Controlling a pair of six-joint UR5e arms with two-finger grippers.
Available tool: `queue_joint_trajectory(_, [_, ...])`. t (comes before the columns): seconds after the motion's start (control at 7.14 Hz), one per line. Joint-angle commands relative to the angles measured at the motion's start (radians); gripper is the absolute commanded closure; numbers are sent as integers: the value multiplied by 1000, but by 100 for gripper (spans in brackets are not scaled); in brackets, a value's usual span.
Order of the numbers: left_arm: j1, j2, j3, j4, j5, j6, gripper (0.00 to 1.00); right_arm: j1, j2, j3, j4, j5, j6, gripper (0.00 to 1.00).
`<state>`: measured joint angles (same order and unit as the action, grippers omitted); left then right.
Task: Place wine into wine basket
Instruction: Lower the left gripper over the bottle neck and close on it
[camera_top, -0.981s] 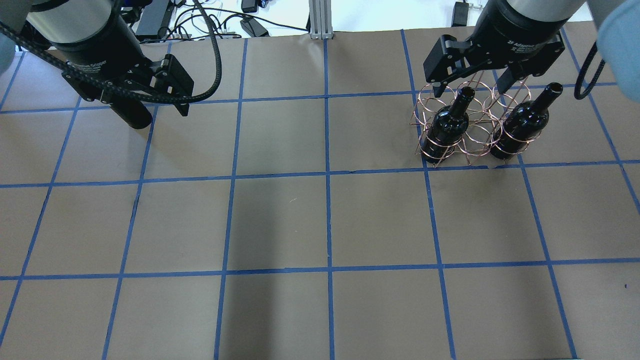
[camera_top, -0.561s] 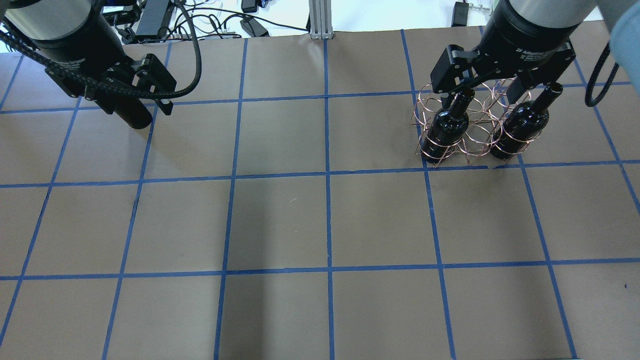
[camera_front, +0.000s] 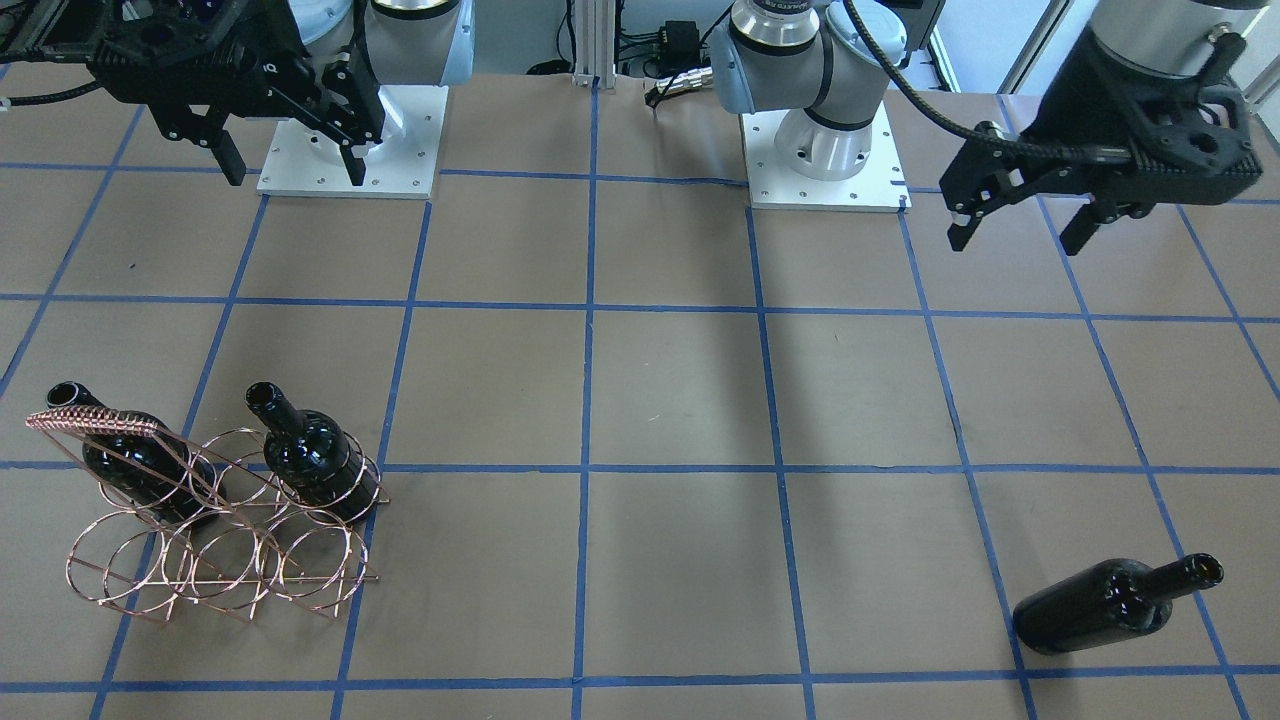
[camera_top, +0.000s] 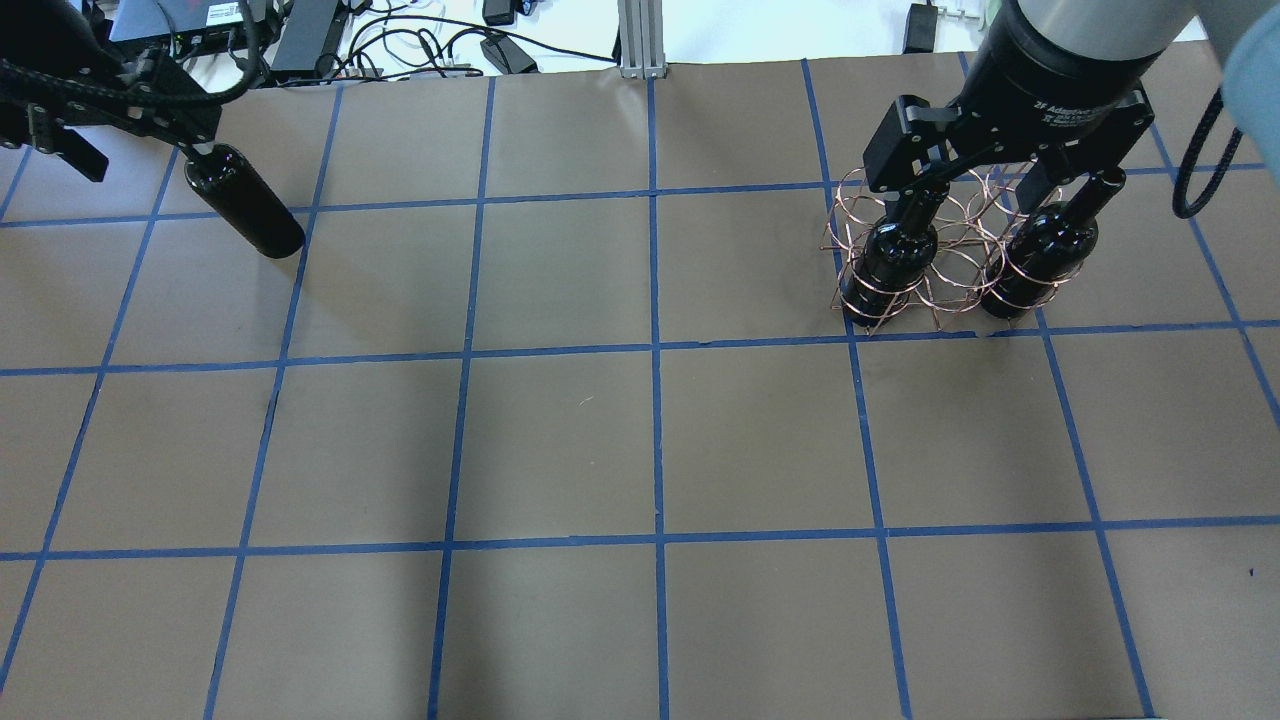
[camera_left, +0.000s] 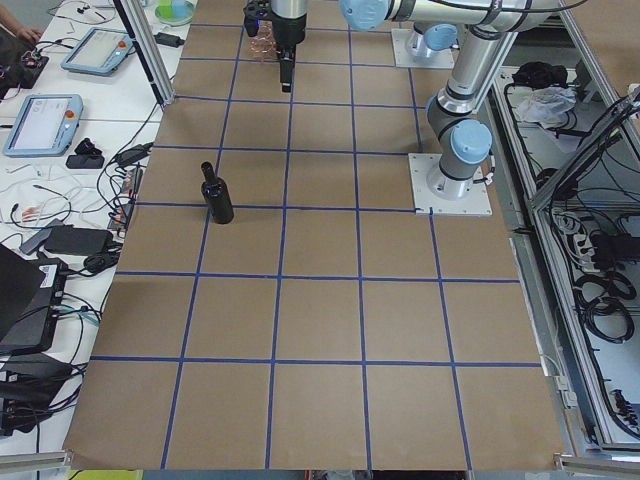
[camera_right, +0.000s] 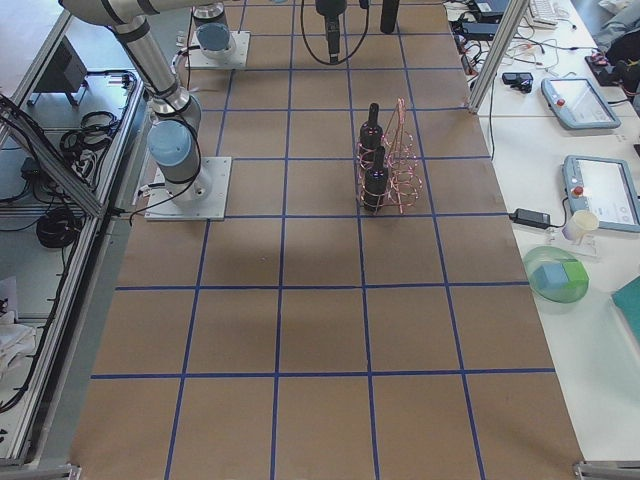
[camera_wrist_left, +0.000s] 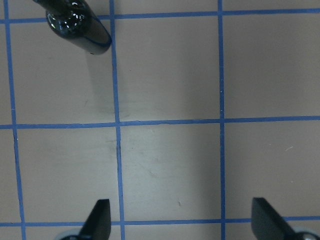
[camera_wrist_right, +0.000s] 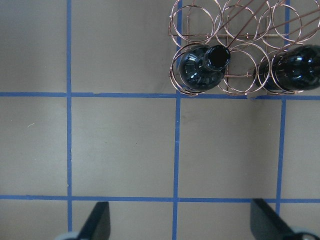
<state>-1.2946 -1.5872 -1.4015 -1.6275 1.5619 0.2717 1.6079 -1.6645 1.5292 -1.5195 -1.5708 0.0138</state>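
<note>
I see the wine (camera_front: 1115, 605) standing upright on the desk (camera_front: 680, 400) on the robot's left, well apart from the basket (camera_front: 220, 540). The basket holds two other bottles (camera_front: 310, 460). The left pincer (camera_front: 1015, 238) hangs released and empty. The right pincer (camera_front: 295, 172), near the basket, is also released and empty.

Overhead, the loose wine (camera_top: 250, 212) had its neck hidden behind the left gripper (camera_top: 140, 138) — the wine basket (camera_top: 940, 272) its far loops behind the right gripper (camera_top: 975, 190)

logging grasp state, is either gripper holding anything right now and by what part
Nothing is held: left gripper and right gripper are both open and empty.
</note>
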Motion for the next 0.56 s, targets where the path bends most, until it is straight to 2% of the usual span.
queue_joint_trajectory(0.0, [119,-58,30,122,-2,155,0,0,0,0,2,-1,0,0])
queue_joint_trajectory(0.42, [138,-198,96,143,-17,188,0,0,0,0,2,-2,-2,0])
